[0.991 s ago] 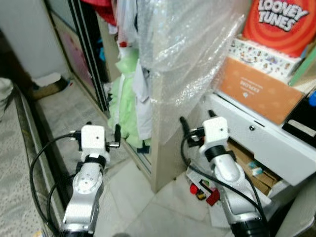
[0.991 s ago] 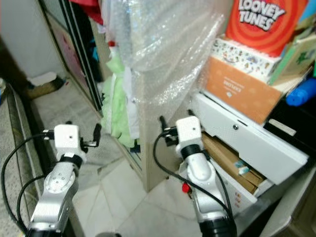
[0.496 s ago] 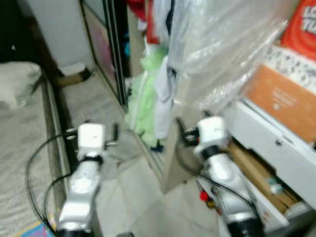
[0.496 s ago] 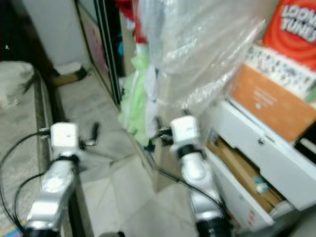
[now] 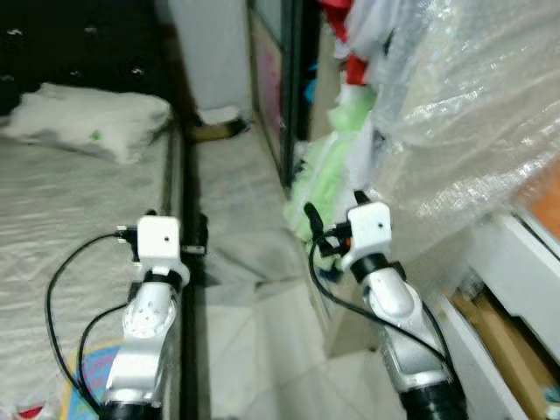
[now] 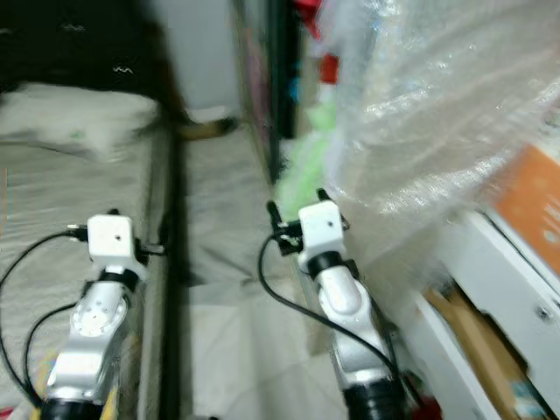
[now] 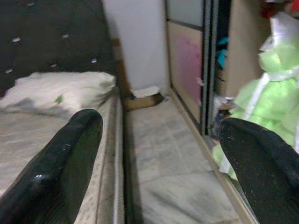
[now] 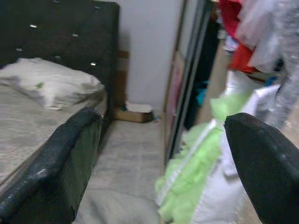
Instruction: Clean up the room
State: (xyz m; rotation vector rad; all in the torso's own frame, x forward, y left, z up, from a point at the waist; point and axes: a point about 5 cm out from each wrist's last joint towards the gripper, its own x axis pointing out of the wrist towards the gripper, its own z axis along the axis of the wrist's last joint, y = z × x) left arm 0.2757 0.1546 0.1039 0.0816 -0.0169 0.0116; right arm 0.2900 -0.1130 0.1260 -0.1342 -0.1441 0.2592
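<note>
The room's clutter sits mostly along the robot's right side: a light green garment (image 5: pixel 328 179) hangs or bulges out of the open wardrobe, with white cloth and a red item (image 5: pixel 353 68) above it, and a large sheet of bubble wrap (image 5: pixel 472 114) drapes over the furniture beside it. Lower right, a white drawer (image 5: pixel 516 262) stands pulled out with brown cardboard inside (the contents are too blurred to name). The sliding wardrobe door (image 7: pixel 187 60) with its dark frame runs back toward the white wall, where a small flat cardboard piece (image 7: pixel 142 98) lies on the floor at the wall's foot.

The tiled floor (image 5: pixel 249 289) forms a narrow aisle between the wardrobe and the bed (image 5: pixel 61 219). A white pillow (image 5: pixel 87 122) rests at the bed's head end, against a dark tufted headboard (image 8: pixel 56 28).

The left gripper (image 7: pixel 159 163) is held out over the bed's edge beside the aisle, its fingers (image 7: pixel 65 158) spread well apart with nothing between them. The right gripper (image 8: pixel 163 163) is raised in front of the green garment, near it but not touching, its fingers (image 8: pixel 60 154) likewise wide apart and empty.
</note>
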